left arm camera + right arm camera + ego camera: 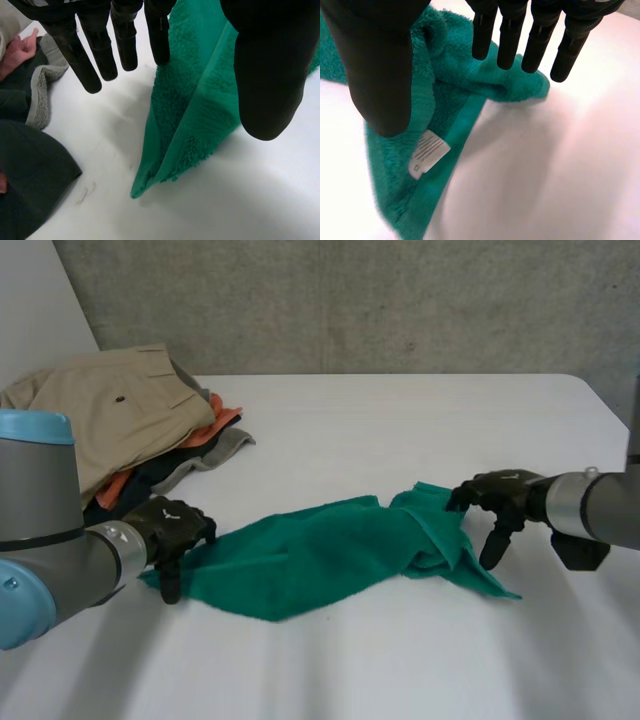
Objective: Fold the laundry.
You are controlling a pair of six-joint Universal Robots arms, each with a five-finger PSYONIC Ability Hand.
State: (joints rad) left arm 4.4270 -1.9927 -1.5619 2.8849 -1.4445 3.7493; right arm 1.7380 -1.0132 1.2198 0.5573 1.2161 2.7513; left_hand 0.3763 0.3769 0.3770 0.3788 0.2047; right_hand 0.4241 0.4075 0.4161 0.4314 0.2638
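A green towel (320, 555) lies bunched in a long strip across the table's near middle. My left hand (170, 525) hovers at its left end. In the left wrist view the fingers (100, 55) are straight, the thumb (267, 75) stands apart, and the towel's corner (195, 115) lies on the table between them, not gripped. My right hand (500, 495) is over the towel's right end. In the right wrist view its fingers (507, 40) are straight above the folded cloth (455, 75), with the thumb (380, 75) apart. A white label (428, 154) shows near the thumb.
A pile of clothes (120, 420) sits at the back left: tan trousers on top, with orange, grey and dark garments under them. Its grey and dark pieces (35, 150) lie close beside my left hand. White table (400, 430) stretches behind and in front of the towel.
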